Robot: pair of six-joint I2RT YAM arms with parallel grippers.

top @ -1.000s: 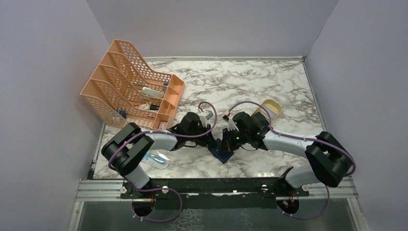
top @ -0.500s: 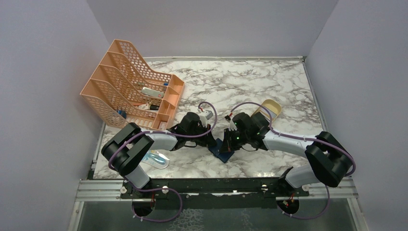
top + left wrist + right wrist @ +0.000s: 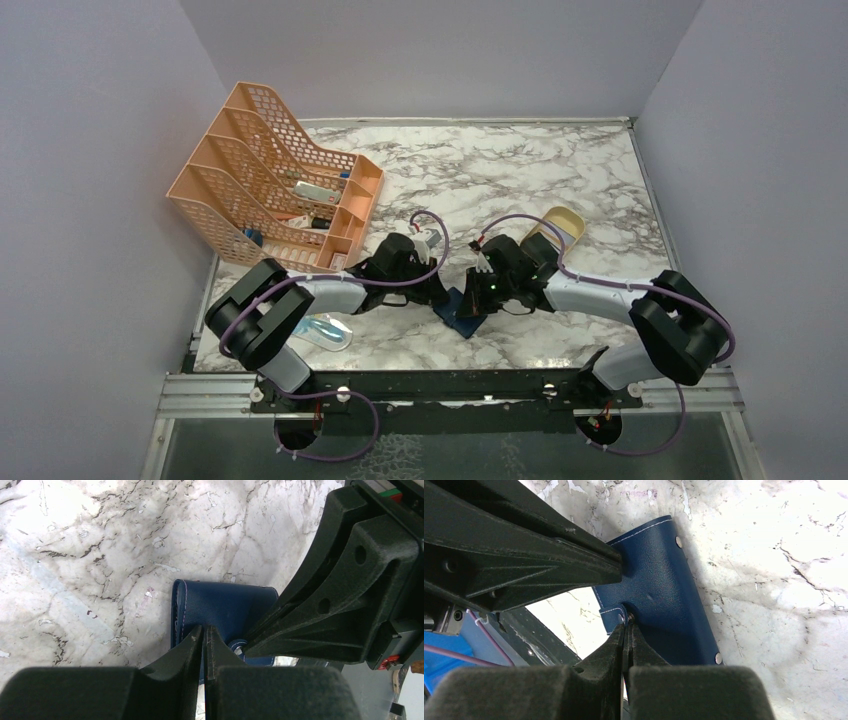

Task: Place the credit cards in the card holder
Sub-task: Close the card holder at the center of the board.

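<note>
The navy card holder (image 3: 464, 313) lies on the marble table near the front middle, with both grippers meeting over it. My right gripper (image 3: 626, 618) is shut on the holder's small snap tab (image 3: 616, 616) at the edge of the blue cover (image 3: 664, 595). My left gripper (image 3: 204, 628) rests its tips on the cover (image 3: 220, 602), jaws only a thin slit apart. Whether they pinch anything does not show. In the top view the left gripper (image 3: 441, 296) comes in from the left and the right gripper (image 3: 479, 299) from the right. No credit cards show clearly.
An orange mesh file rack (image 3: 262, 190) with small items in its front slots stands at the back left. A tan oval tray (image 3: 562, 225) sits behind the right arm. A blue-patterned packet (image 3: 326, 331) lies by the left arm's base.
Both grippers stay at the card holder. Both arms' elbows have shifted slightly to the left; nothing else has visibly moved.
</note>
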